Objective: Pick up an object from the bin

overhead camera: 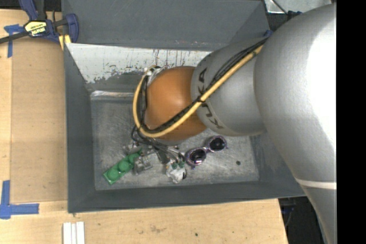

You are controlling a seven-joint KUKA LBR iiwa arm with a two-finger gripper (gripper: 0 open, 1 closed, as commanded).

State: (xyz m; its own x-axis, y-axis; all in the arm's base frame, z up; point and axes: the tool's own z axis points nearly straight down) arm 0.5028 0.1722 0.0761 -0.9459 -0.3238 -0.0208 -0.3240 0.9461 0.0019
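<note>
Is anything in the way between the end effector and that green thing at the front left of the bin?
Nothing large. The end effector is close to the green thing. Only some small grey parts and dark wires lie by its right end, on the end effector's side. The purple sunglasses lie off to the other side.

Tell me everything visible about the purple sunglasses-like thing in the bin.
The purple sunglasses look like plastic ones: two round dark lenses in glossy purple rims, side by side. They lie flat on the bin floor, right of centre, slanted up to the right, just below the arm's wrist. Whether anything touches them is unclear.
</note>
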